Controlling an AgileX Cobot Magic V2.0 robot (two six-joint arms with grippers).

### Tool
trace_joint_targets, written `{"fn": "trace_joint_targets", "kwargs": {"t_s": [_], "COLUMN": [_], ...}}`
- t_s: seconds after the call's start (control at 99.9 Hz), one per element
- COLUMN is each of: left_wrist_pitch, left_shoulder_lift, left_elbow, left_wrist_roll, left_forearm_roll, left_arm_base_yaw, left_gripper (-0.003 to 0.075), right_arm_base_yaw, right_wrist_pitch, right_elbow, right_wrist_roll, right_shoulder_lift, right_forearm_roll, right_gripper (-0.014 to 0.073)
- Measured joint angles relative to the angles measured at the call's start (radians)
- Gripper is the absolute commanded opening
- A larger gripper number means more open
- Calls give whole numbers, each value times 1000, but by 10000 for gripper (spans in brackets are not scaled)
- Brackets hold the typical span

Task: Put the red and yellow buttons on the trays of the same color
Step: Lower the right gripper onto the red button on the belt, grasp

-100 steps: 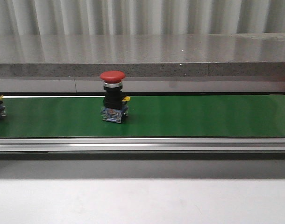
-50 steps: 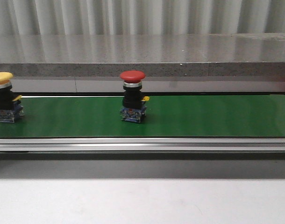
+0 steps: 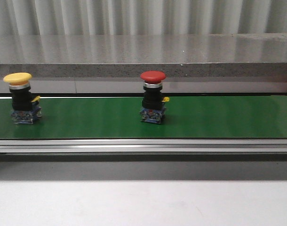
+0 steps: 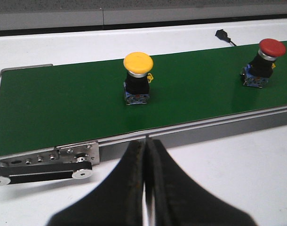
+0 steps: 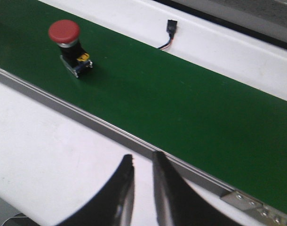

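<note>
The red mushroom-head push button point(image 3: 153, 97) stands upright near the middle of the green conveyor belt point(image 3: 219, 117), its domed red cap sitting on a silver collar, above a black cylindrical body and a blue-and-grey contact block with a small yellow tab on one side. The yellow mushroom-head push button point(image 3: 22, 98) is built the same way, with a yellow cap over a black body and a blue base, and it stands upright on the belt well apart from the red one, toward the robot's left end of the belt. Both rest on the belt surface, touching nothing else.

A silver aluminium rail point(image 3: 143, 146) runs along the near edge of the belt, and a white tabletop point(image 3: 143, 202) lies in front of it. Behind the belt runs a grey stone-like ledge point(image 3: 143, 56), backed by a corrugated metal wall point(image 3: 143, 16).

The left gripper point(image 4: 145, 165) hangs over the white table just in front of the rail, its black fingers pressed together with nothing between them. The right gripper point(image 5: 142, 181) also hangs over the table short of the belt, its fingers parted by a narrow gap and holding nothing. A small black cable connector point(image 5: 171, 27) lies on the white surface beyond the belt.
</note>
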Motion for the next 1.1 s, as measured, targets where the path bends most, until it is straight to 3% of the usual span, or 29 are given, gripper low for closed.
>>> {"fn": "trace_joint_targets", "kwargs": {"t_s": [0.08, 0.15, 0.35, 0.57, 0.911, 1.101], "left_wrist_pitch": [0, 0, 0, 0, 0, 0], "left_shoulder_lift": [0, 0, 0, 0, 0, 0], "left_elbow": [0, 0, 0, 0, 0, 0], "left_wrist_roll": [0, 0, 0, 0, 0, 0], "left_forearm_roll": [0, 0, 0, 0, 0, 0], "left_arm_base_yaw": [0, 0, 0, 0, 0, 0], "left_gripper": [-20, -20, -20, -20, -20, -20], "right_arm_base_yaw": [26, 46, 88, 96, 96, 96], "right_wrist_pitch": [3, 10, 123, 261, 259, 173], "right_elbow": [-52, -98, -251, -406, -509, -510], "right_wrist_roll": [0, -2, -99, -178, -307, -343], "right_shoulder_lift": [84, 163, 403, 636, 824, 869], "right_forearm_roll": [12, 14, 15, 17, 42, 47], "right_gripper": [561, 610, 560, 560, 560, 532]}}
